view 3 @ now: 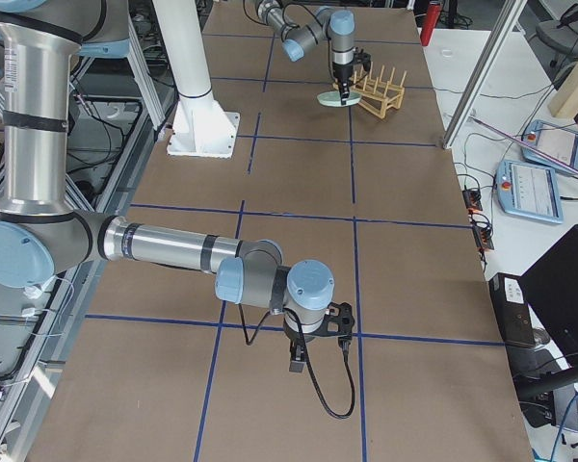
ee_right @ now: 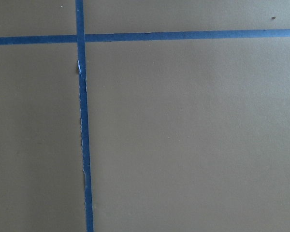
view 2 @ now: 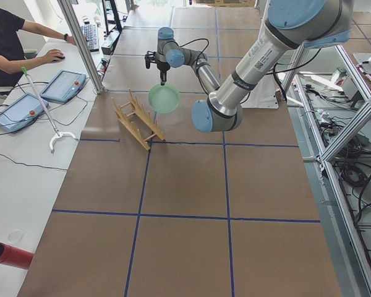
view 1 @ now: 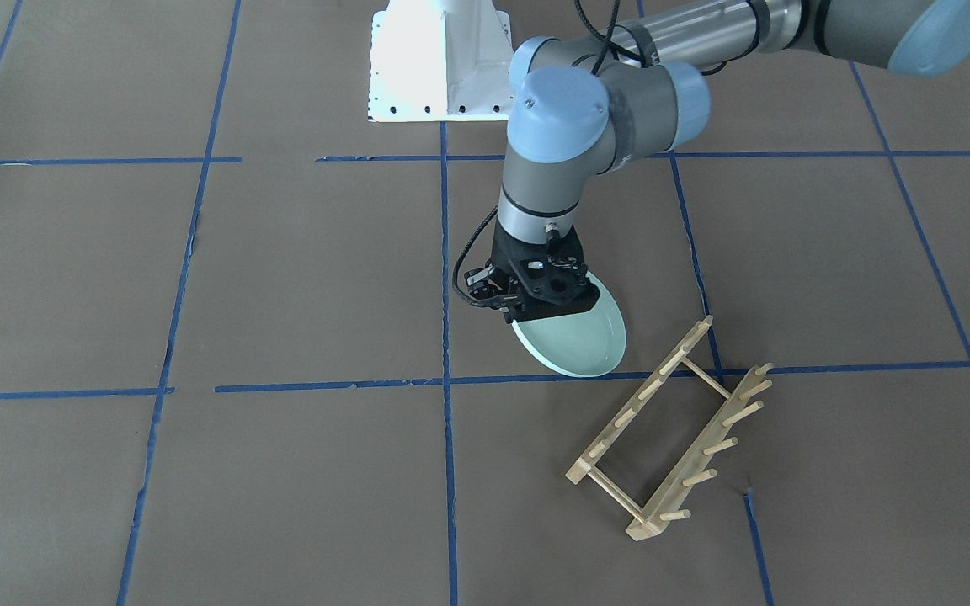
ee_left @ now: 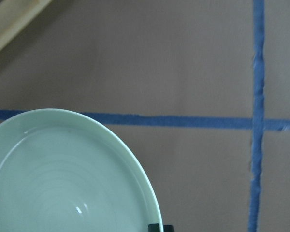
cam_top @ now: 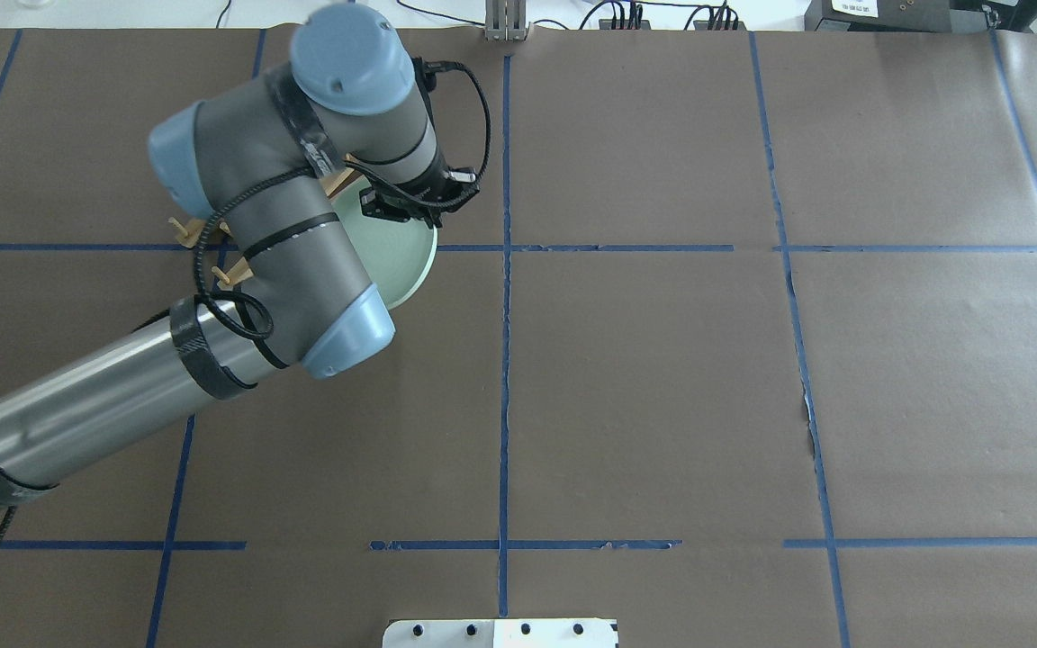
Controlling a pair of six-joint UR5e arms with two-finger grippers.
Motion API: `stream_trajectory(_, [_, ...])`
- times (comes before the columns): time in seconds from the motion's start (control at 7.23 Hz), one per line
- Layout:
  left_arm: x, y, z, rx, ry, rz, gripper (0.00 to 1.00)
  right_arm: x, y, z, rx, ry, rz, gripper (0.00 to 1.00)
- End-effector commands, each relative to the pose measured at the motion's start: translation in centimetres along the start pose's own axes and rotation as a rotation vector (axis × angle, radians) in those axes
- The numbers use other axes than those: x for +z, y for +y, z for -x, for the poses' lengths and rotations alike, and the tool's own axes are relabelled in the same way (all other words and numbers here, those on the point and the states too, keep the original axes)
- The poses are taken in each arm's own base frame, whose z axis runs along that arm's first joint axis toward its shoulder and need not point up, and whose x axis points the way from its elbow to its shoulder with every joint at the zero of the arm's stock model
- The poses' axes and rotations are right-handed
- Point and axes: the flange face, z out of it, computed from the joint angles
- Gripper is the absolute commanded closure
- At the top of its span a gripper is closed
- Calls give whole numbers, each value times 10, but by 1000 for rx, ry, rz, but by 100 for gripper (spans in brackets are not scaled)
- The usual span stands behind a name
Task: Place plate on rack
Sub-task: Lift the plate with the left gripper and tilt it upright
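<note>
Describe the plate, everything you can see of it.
The plate is round, pale mint green and glossy, ceramic by its look, with a low raised rim and faint concentric rings. The left gripper pinches its rim and holds it tilted, seemingly clear of the table. It hangs beside the rack, apart from it; nothing else touches it.

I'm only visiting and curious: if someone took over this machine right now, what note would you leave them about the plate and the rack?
Left pincer: shut on the rim of the plate, which hangs tilted, seemingly off the table, beside the rack and touching none of its pegs.
Right pincer: far from the job, over bare table; open or shut cannot be told.
Rack: stands on the table, nothing in it.
Done: plate picked up and held next to the rack.
Left: lower it between the pegs, then let go.
</note>
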Motion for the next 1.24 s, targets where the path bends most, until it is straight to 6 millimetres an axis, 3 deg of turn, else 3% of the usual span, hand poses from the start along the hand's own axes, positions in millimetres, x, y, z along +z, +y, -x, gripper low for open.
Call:
stream_trajectory(0.0, [-76, -32, 44, -321, 324, -76, 100, 0, 0, 0, 0, 0, 0, 0])
stream_trajectory(0.28, [-130, -84, 81, -506, 502, -141, 100, 0, 0, 0, 0, 0, 0, 0])
stream_trajectory(0.55, [-165, -117, 144, -573, 710, -187, 100, 0, 0, 0, 0, 0, 0, 0])
stream_trajectory(0.69, [-168, -129, 158, -596, 749, -235, 100, 0, 0, 0, 0, 0, 0, 0])
stream_trajectory(0.97, [-137, -154, 178, -601, 899, -324, 100, 0, 0, 0, 0, 0, 0, 0])
stream_trajectory(1.11, [-123, -150, 177, -607, 901, -340, 100, 0, 0, 0, 0, 0, 0, 0])
